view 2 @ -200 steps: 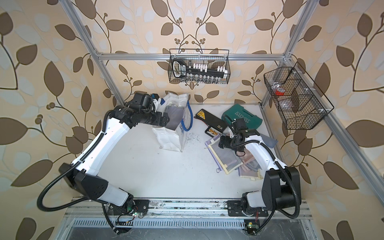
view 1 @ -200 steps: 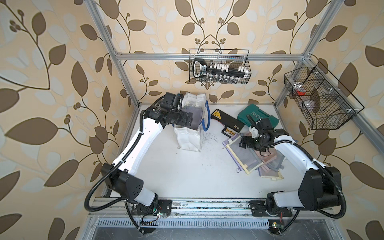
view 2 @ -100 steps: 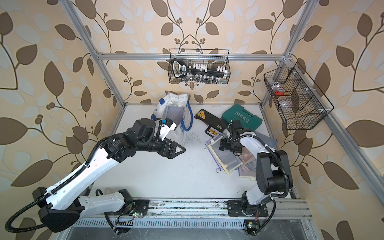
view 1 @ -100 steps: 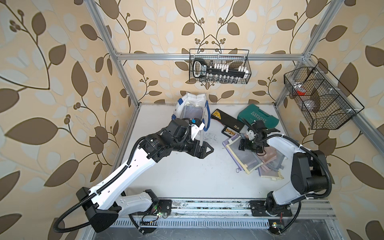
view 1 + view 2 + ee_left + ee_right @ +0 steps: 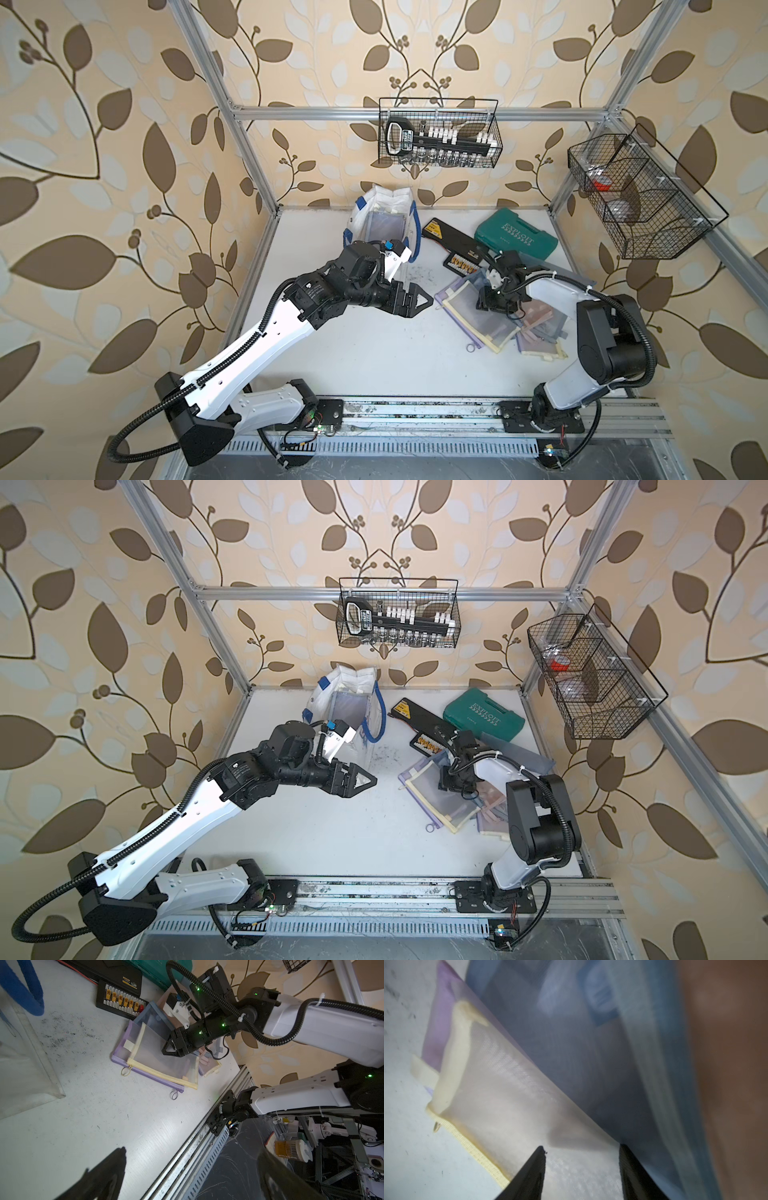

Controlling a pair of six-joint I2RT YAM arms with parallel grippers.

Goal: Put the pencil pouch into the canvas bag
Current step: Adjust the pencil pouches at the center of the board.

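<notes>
right gripper (image 5: 581,1167): finger bases cut off by the frame edge in the right wrist view. In both top views the tips are hidden under its own body, so a grip on the pencil pouch (image 5: 482,328) cannot be confirmed.
lower pouches (image 5: 540,332): at 3 o'clock, mostly covered by the pencil pouch and the right arm (image 5: 552,286); count undetermined.
brown patch (image 5: 726,1064): blurred, unidentifiable.
left gripper (image 5: 193,1150): fingers dark, out of focus and cut off by the frame edge.
canvas bag (image 5: 384,203): at 12 o'clock, lower front hidden behind the left arm (image 5: 361,266).
item inside (image 5: 384,222): only the top shows; identity undetermined.
side wire basket (image 5: 640,195): at 2 o'clock, contents too small to tell.
</notes>
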